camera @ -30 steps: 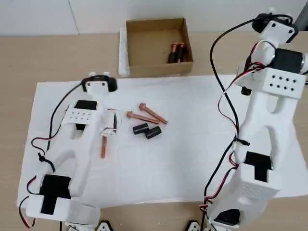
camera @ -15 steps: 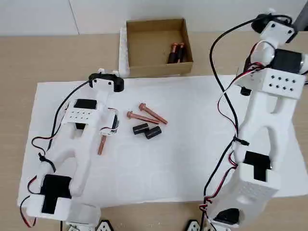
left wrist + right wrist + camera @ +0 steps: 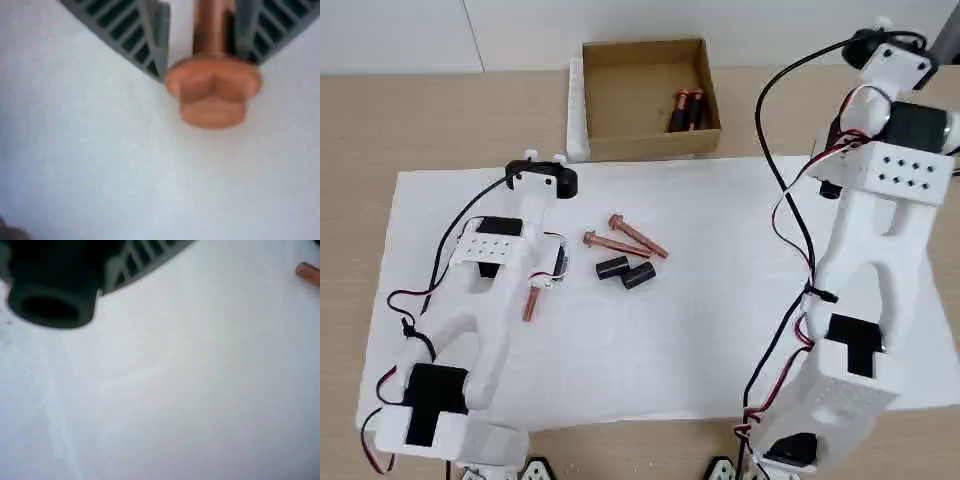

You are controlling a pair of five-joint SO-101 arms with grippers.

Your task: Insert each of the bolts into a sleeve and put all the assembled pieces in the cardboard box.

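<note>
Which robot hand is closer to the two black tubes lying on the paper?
Left. The left end effector, gripping a bolt, sits just beside the loose sleeves. The right end effector, carrying a third sleeve, is far off by the paper's other edge.

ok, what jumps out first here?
The left gripper clamps a copper-coloured hex-head bolt over the white paper sheet. The right gripper holds a black cylindrical sleeve over the sheet's right part. Two loose copper bolts and two black sleeves lie mid-sheet, before the brown cardboard box.
</note>
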